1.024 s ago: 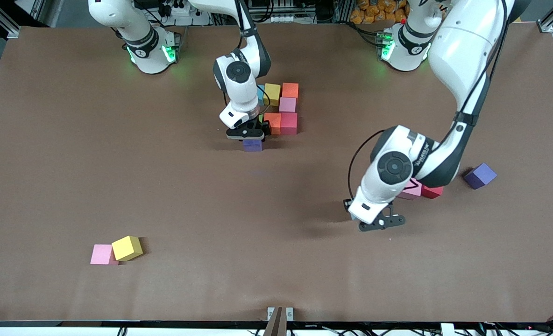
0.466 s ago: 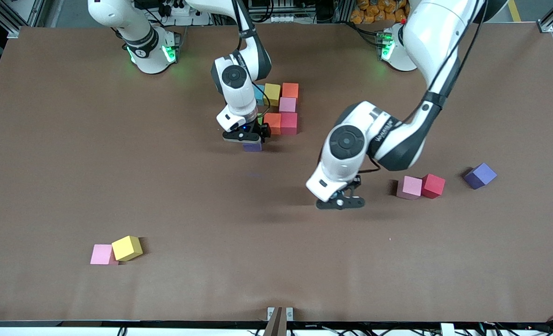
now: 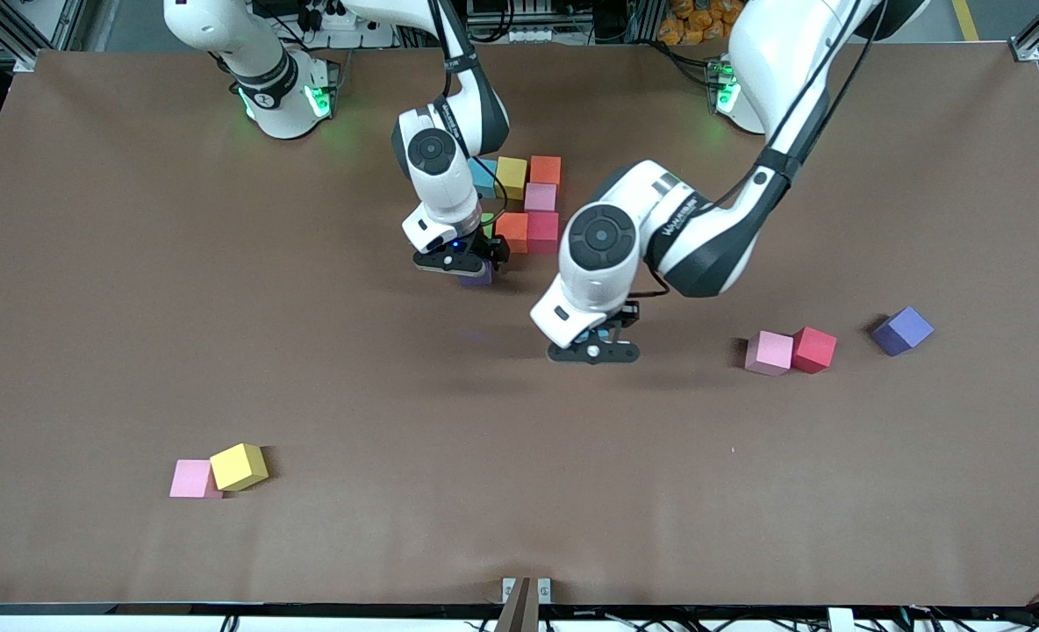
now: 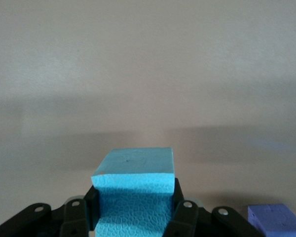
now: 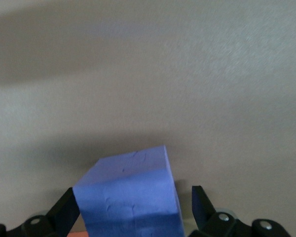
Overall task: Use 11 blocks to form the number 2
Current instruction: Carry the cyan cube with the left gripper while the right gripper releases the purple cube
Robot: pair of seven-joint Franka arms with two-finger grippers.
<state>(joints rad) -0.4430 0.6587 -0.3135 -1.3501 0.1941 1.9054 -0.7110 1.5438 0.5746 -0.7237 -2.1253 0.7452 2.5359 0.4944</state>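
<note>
Two hands work mid-worktop: left hand [image 3: 593, 353] grips a blue block [image 4: 134, 190]; right hand [image 3: 458, 262] stands open astride a purple block [image 5: 129, 195].

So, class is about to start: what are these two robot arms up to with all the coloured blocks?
They are laying blocks into a figure. The right gripper is low over a purple block at the near edge of the cluster of blocks, its fingers open on either side of it. The left gripper holds a light blue block in the air over bare table. Loose blocks wait at both ends: a pink block beside a red block, and others.
</note>
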